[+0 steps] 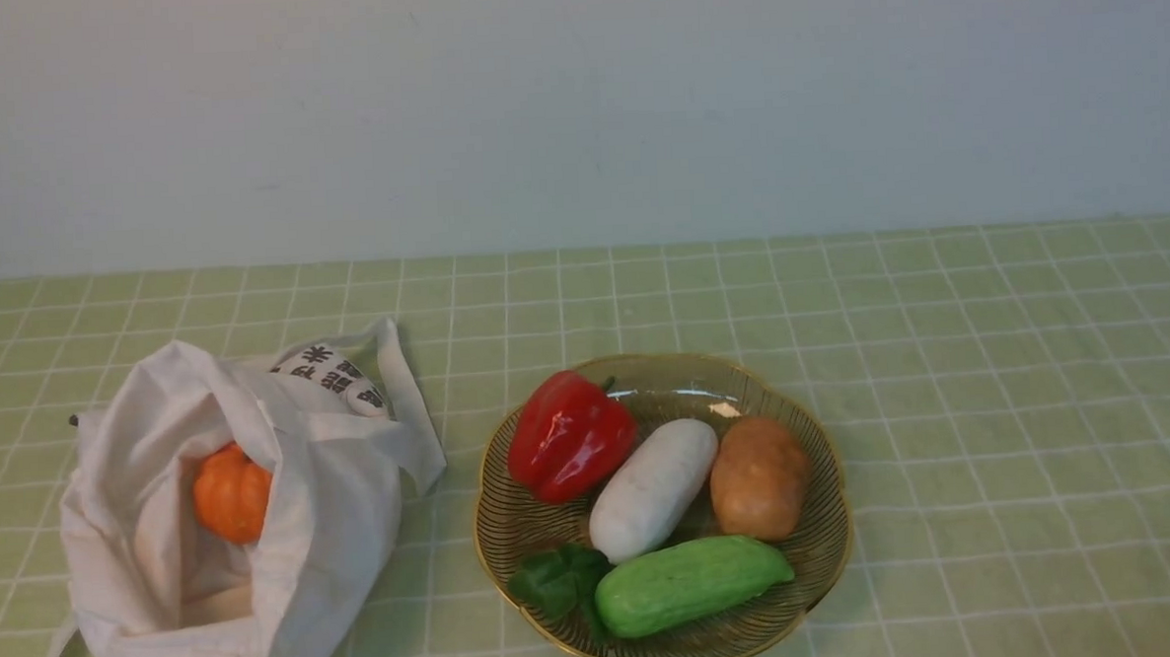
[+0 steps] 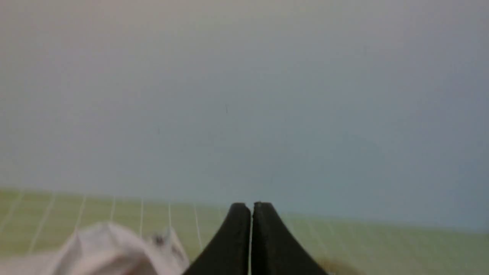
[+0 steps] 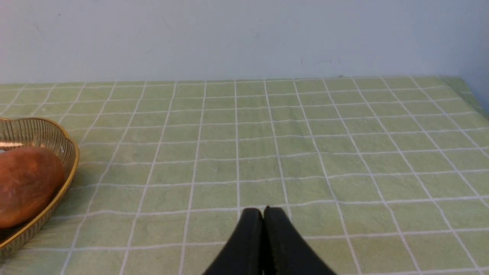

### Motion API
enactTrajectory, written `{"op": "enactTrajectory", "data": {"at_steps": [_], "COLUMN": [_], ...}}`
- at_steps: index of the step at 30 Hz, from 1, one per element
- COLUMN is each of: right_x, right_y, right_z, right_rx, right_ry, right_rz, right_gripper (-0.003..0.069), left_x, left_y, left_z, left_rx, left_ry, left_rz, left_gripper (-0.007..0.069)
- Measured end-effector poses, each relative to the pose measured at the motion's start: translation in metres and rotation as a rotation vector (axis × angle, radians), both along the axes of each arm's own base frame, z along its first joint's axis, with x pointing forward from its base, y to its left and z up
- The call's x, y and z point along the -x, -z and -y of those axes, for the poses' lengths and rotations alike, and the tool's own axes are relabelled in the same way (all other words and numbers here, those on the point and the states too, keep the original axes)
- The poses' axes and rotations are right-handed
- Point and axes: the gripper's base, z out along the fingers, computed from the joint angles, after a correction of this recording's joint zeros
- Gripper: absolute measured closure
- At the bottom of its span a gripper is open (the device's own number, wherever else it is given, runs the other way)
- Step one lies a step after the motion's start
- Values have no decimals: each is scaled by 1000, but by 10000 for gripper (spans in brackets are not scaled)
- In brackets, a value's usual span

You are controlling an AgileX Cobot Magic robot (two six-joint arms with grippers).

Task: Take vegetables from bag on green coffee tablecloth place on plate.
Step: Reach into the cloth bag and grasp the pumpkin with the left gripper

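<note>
The orange pumpkin [image 1: 231, 492] sits inside the open off-white bag [image 1: 327, 517], which lies at the front left of the green checked tablecloth [image 1: 992, 370]. The amber glass plate [image 1: 824, 555] stands to its right. Neither gripper shows in the front view. My left gripper [image 2: 251, 208] is shut and empty, raised, with the blurred bag [image 2: 103, 248] below it. My right gripper [image 3: 263, 212] is shut and empty over bare cloth [image 3: 344, 152], to the right of the plate's rim [image 3: 72, 152].
The plate holds a red pepper [image 1: 568, 434], a white radish [image 1: 653, 487], a brown potato [image 1: 759, 477], a green cucumber [image 1: 690, 583] and a dark green leaf [image 1: 556, 579]. A pale wall [image 1: 575, 102] backs the table.
</note>
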Motion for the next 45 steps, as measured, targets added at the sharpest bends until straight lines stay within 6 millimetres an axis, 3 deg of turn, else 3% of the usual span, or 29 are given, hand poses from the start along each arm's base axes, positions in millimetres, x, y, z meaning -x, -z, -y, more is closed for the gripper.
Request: {"op": "enactTrajectory", "data": {"at_steps": [5,7,8,13,14,19,22,26,30,39,45], "right_x": [0,0,0,0,0,0,0,0,0,0,0], "right_y": [0,0,0,0,0,0,0,0,0,0,0], "right_z": [0,0,0,0,0,0,0,0,0,0,0], "right_rx": [0,0,0,0,0,0,0,0,0,0,0], "right_ry": [0,0,0,0,0,0,0,0,0,0,0], "right_rz": [0,0,0,0,0,0,0,0,0,0,0], "right_gripper": [675,675,675,675,675,675,675,675,675,675,675], "left_x": [-32,-61,-61,-115,-115,-161,-177,-202,-214,-240,-248], "left_y": [-2,4,4,24,23,51,63,80,89,114,125], "left_z": [8,8,7,-7,-8,-24,-22,-15,-9,13,15], "left_rx": [-134,-273,-282,-407,-411,-367,-352,-472,-557,-605,-607], "left_ry": [76,83,79,-47,-55,-115,-93,27,97,165,162], "left_rz": [-332,-542,-542,-794,-791,-969,-1000,-953,-892,-785,-763], "left_gripper": [629,629,629,629,629,628,626,621,583,263,142]}}
